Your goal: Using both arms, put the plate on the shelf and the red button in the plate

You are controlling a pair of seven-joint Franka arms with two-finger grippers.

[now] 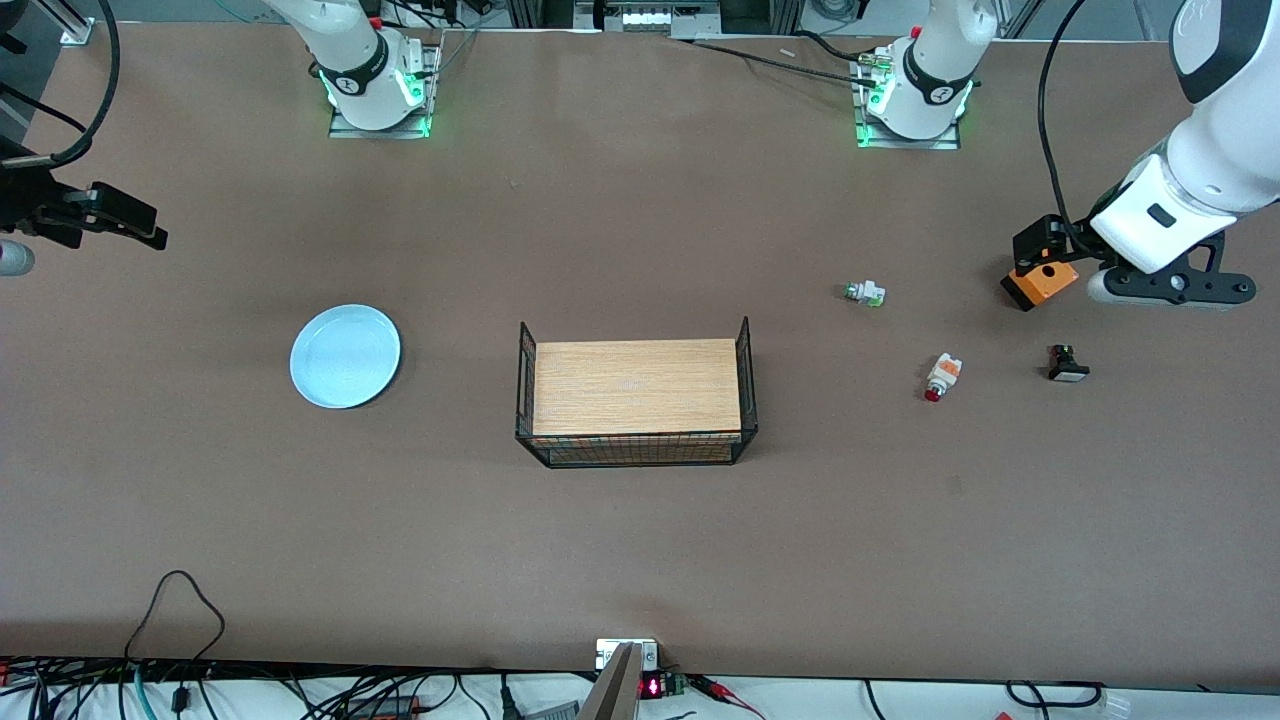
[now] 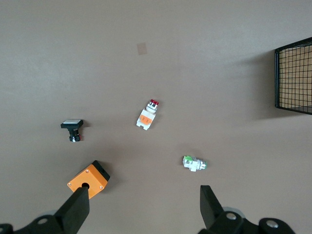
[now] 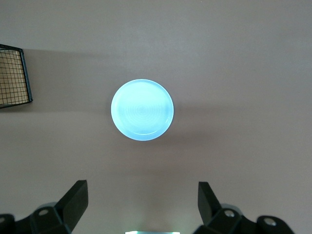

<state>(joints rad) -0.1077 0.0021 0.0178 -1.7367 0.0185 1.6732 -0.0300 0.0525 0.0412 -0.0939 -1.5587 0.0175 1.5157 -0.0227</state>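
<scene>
The pale blue plate (image 1: 345,356) lies flat on the table toward the right arm's end; it also shows in the right wrist view (image 3: 142,109). The red button (image 1: 941,377) lies on its side toward the left arm's end, also in the left wrist view (image 2: 147,115). My left gripper (image 2: 144,195) is open and empty, up in the air beside an orange box (image 2: 88,179); its hand shows in the front view (image 1: 1165,287). My right gripper (image 3: 142,192) is open and empty, up in the air at the table's end, apart from the plate.
A wire basket with a wooden floor (image 1: 636,390) stands mid-table. A green-capped button (image 1: 864,293), a black button with a white cap (image 1: 1066,364) and the orange box (image 1: 1040,283) lie around the red button.
</scene>
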